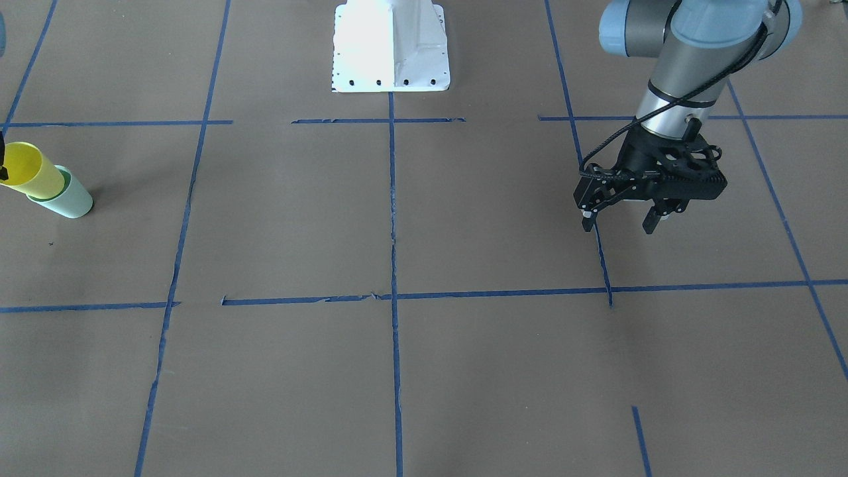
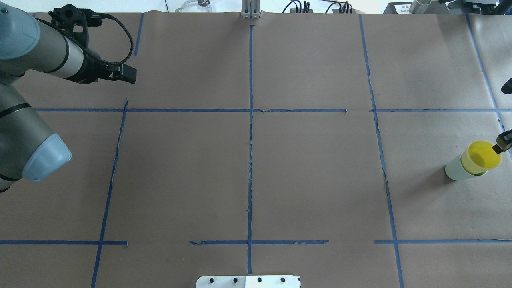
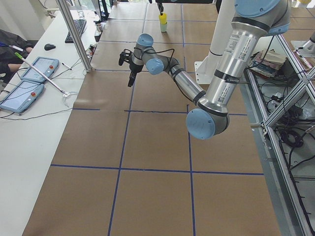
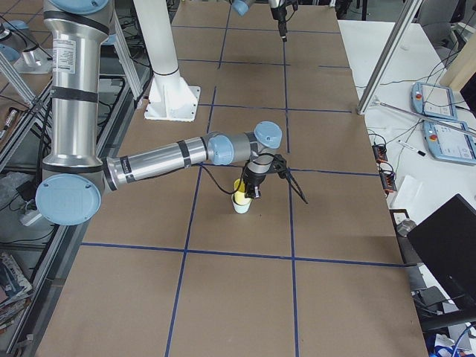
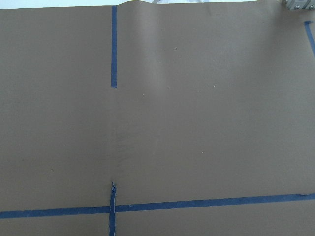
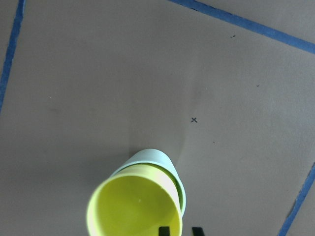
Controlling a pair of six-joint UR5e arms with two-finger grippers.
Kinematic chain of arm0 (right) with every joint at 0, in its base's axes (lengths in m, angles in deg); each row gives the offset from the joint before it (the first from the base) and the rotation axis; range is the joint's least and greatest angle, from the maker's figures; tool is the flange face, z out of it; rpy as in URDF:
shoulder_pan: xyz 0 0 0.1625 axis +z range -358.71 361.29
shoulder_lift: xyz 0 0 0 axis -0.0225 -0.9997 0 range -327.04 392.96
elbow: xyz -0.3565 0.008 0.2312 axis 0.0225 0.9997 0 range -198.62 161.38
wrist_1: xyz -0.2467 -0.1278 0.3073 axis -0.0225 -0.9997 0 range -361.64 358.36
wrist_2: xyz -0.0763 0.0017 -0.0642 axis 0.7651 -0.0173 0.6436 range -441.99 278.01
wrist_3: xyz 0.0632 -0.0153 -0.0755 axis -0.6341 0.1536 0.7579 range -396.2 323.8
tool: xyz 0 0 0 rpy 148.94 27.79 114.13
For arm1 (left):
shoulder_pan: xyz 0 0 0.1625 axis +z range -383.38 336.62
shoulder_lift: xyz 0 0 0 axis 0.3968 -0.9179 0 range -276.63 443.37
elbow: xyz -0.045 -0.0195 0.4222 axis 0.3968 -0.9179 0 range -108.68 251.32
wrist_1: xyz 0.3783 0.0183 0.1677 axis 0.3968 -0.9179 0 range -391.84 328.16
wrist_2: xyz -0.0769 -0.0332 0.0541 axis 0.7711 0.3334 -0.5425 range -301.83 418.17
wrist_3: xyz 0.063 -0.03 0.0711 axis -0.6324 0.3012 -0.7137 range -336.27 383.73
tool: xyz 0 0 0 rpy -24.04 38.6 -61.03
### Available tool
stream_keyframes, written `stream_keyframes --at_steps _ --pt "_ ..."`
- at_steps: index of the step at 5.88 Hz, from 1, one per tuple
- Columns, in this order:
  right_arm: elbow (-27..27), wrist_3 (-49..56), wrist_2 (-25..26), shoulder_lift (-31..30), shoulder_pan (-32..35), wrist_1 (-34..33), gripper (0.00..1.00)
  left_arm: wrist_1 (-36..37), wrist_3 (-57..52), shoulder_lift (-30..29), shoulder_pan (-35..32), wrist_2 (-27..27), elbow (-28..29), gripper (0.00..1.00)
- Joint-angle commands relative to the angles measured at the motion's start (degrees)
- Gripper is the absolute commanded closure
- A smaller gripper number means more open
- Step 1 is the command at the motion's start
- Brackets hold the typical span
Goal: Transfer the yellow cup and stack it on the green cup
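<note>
The yellow cup (image 1: 30,171) sits nested in the green cup (image 1: 69,197), upright at the table's far right end. Both also show in the overhead view, the yellow cup (image 2: 482,156) in the green cup (image 2: 454,169). In the right wrist view the yellow cup (image 6: 133,209) fills the green cup (image 6: 150,158). My right gripper (image 6: 180,231) has its two fingertips close together, one on each side of the yellow cup's rim, shut on it. My left gripper (image 1: 619,222) hangs open and empty above bare table on the far left side.
The white robot base plate (image 1: 391,46) stands at the middle of the robot's edge. Blue tape lines (image 1: 392,265) divide the brown paper table. An operators' bench with pendants (image 3: 29,78) and a metal post (image 3: 74,34) runs along the far side.
</note>
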Motion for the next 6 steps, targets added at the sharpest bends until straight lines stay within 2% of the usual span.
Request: stream_keyframes --at_steps 1,3,4,5,6 --pt "0.2 0.1 0.1 -0.6 0.8 -0.1 0.0 0.1 -0.3 0.0 0.0 0.2 0.0 0.0" --pt "0.0 2.1 0.2 -3.0 9.4 0.0 0.0 0.0 -3.9 2.4 -1.4 8.4 0.2 0.0" --pt "0.1 7.5 0.3 -5.9 14.7 -0.1 0.0 0.6 -15.7 5.8 -5.3 11.2 0.8 0.0" --pt "0.0 9.1 0.2 -8.3 18.3 -0.1 0.0 2.5 -27.6 9.8 -11.6 16.6 0.9 0.0" --pt "0.2 9.5 0.1 -9.6 18.7 -0.1 0.0 6.6 -39.8 14.3 -19.5 23.6 0.8 0.0"
